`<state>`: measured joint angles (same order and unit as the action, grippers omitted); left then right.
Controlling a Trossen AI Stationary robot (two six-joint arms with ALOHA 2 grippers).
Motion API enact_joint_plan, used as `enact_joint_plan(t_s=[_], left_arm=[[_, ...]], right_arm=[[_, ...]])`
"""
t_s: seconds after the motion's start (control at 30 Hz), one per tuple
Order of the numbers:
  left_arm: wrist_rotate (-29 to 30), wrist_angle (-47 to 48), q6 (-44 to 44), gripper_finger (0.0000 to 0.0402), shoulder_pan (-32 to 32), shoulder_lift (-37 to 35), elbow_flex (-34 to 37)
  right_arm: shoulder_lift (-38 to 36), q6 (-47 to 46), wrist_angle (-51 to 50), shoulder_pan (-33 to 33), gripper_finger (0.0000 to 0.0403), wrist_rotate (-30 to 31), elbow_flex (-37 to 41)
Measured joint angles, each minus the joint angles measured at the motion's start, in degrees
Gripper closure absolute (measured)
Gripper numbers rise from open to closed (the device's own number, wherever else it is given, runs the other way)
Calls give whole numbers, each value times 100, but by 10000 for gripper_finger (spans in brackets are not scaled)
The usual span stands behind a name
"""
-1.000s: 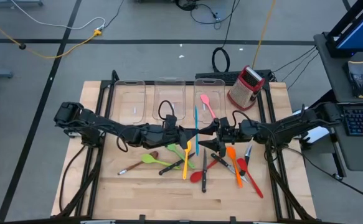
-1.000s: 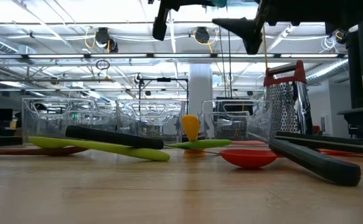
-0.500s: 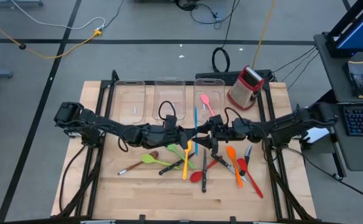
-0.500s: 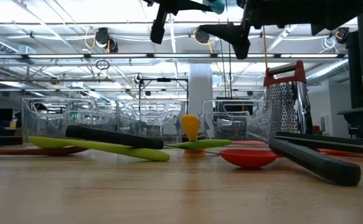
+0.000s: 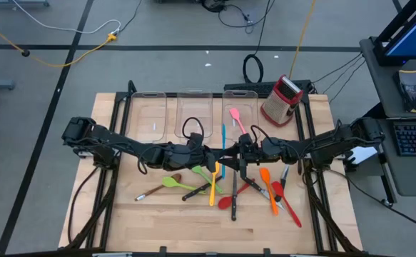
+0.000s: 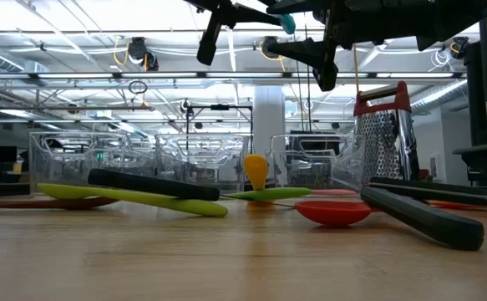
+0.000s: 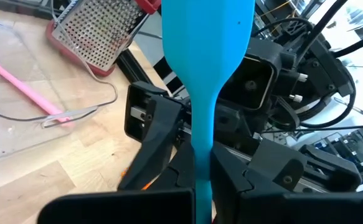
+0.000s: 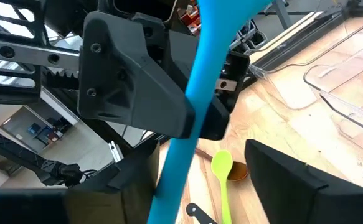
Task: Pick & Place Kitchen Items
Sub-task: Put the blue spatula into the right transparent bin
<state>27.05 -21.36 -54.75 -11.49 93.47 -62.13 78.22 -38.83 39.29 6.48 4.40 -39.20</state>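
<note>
From above, the left pincer point(image 5: 209, 153) pinches the blue spatula point(image 5: 223, 146) mid-bench, above the other kitchen items point(image 5: 225, 187); the right pincer point(image 5: 240, 153) meets it; its own wrist view shows it spread about the handle; a handover seemingly, needing closure next.

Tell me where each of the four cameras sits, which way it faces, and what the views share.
High view: overhead, looking straight down; both arms meet mid-table at the blue spatula.
Low view: table height, looking level across utensils; both arms hang in from above.
Left wrist view: on the left arm, facing the right hand; left hand shut on the spatula.
Right wrist view: on the right arm, facing the left arm; the right hand's own fingers flank the spatula.
Shared: all four show the blue spatula.
</note>
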Motion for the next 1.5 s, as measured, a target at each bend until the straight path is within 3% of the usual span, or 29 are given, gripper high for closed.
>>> enact_joint_plan(t_s=[0.5,1.03,1.2,1.4,1.5], left_arm=[[9,56,4,391,-24,0,4],[-163,128,-83,372,-15,0,4],[-180,150,-146,329,-15,0,4],[-214,168,-65,235,-15,-11,4],[-598,205,140,193,18,-11,4]], right_arm=[[-5,-208,-6,-2,369,-310,0],[-4,-205,-29,-1,371,-321,7],[2,-164,-35,-2,373,-319,7],[4,-169,-77,-4,389,-297,13],[4,-177,-114,-4,390,-297,13]])
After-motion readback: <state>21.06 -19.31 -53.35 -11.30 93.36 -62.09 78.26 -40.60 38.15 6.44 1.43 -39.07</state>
